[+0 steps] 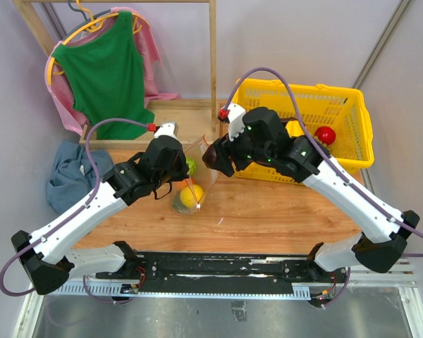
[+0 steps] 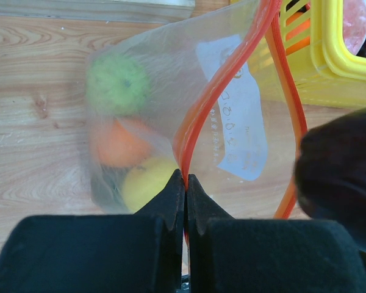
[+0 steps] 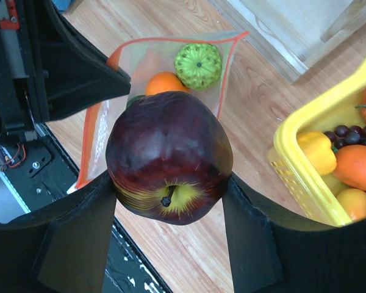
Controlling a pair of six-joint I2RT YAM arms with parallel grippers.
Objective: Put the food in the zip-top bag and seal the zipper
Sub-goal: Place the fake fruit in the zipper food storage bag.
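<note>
The zip-top bag (image 2: 165, 79) lies on the wooden table with its mouth held up and open. My left gripper (image 2: 186, 177) is shut on the orange-red zipper (image 2: 216, 91) at the mouth edge. Inside the bag are a green fruit (image 2: 117, 84), an orange one (image 2: 116, 145) and a yellow one (image 2: 147, 183). My right gripper (image 3: 169, 178) is shut on a dark red apple (image 3: 169, 146), stem end toward the camera. It hangs just over the bag's open mouth (image 3: 140, 55), close to the left gripper (image 1: 178, 169).
A yellow lattice basket (image 1: 345, 105) stands at the back right, holding a red fruit (image 1: 325, 134), a yellow pepper (image 3: 317, 151), grapes (image 3: 351, 135) and orange pieces. A wooden rack with a green top (image 1: 106, 70) and a blue cloth (image 1: 67, 172) are at the back left.
</note>
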